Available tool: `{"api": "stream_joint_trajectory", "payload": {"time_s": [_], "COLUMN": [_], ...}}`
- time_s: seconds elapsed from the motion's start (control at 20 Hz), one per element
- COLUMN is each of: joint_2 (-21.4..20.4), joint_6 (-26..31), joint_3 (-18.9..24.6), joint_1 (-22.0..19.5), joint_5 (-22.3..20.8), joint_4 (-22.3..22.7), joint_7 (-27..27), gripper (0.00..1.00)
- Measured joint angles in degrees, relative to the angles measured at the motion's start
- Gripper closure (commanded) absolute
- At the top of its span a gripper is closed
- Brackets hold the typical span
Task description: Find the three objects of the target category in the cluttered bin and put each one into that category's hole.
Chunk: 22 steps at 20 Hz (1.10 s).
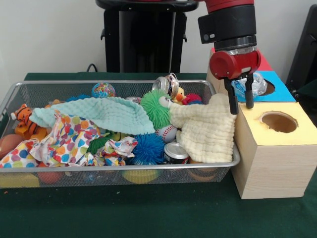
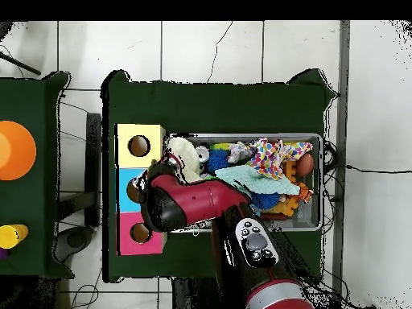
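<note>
Hovering over the blue box top, the claw (image 1: 239, 105) hangs with its two black fingers pointing down, wide apart and holding nothing. Front view: just behind those fingers a crushed clear bottle (image 1: 253, 85) sits at the mouth of the blue box's hole (image 1: 268, 88), seemingly resting in the opening rather than dropped through. The yellow box's hole (image 1: 279, 121) is in front of it, empty. The bin (image 1: 119, 168) stands left of the boxes on the green worktop (image 1: 148, 213), heaped with cloths, spiky balls, two metal cans and soft toys. No other clear bottle shows in the heap; any remaining ones are probably buried under the cloths.

Overhead view: the red arm (image 2: 193, 205) reaches across the bin's end toward the row of boxes (image 2: 138, 189), covering the blue one's hole. The bin's contents look undisturbed near its far end.

Judgement: one bottle delivered or nearly so, and others not yet found.
</note>
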Motion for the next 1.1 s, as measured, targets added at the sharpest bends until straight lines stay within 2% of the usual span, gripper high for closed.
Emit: {"api": "stream_joint_trajectory", "payload": {"time_s": [0.5, 1.1], "joint_2": [0.0, -3.1], "joint_6": [-2.3, -2.4], "joint_3": [0.0, 0.0], "joint_1": [0.0, 0.0], "joint_5": [0.0, 0.0], "joint_4": [0.1, 0.5], "joint_7": [0.0, 0.0], "gripper": [0.00, 0.00]}}
